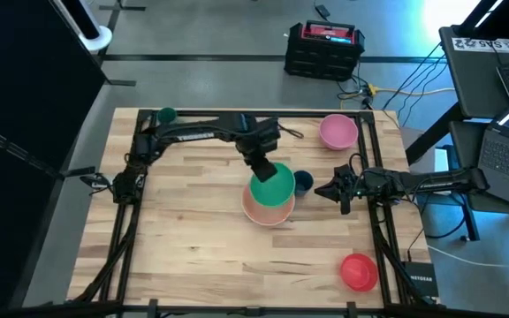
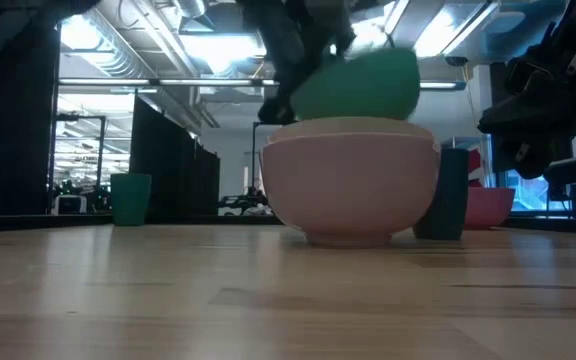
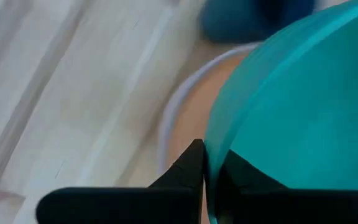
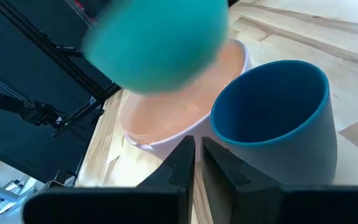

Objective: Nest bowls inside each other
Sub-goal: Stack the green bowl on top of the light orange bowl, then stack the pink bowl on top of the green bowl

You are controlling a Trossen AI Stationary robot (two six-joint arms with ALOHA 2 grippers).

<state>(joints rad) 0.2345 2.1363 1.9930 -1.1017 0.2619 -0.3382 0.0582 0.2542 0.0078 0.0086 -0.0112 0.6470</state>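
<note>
My left gripper [image 1: 264,167] is near the middle of the table [image 1: 184,238], and its two dark fingers [image 3: 188,171] are pinched on the thin rim of the green bowl [image 1: 273,185]. From the gripper, the bowl extends toward 5 o'clock in the high view. In the low view I see the green bowl tilted and lifted above the pale peach bowl [image 2: 351,180]; whether it touches the peach rim I cannot tell. The peach bowl stands upright on the wood, directly under the green one. Both bowls are smooth plastic, round, with curved walls; the peach one is wider and has a narrow foot at the bottom.

Just beside the peach bowl, at 3 o'clock, stands a small dark blue cup [image 1: 303,182], a smooth one with straight walls. My right gripper [image 1: 343,192] waits near it, farther toward 3 o'clock, with its fingers pressed together on nothing.

The pink bowl [image 1: 338,131] lies at 1 o'clock from the green one, well apart, near the far edge. The red-orange bowl [image 1: 358,270] is at 5 o'clock, near the front right corner. A small teal-green cup [image 1: 166,115] stands at the far left corner. The table is of pale wooden planks with visible grain.
</note>
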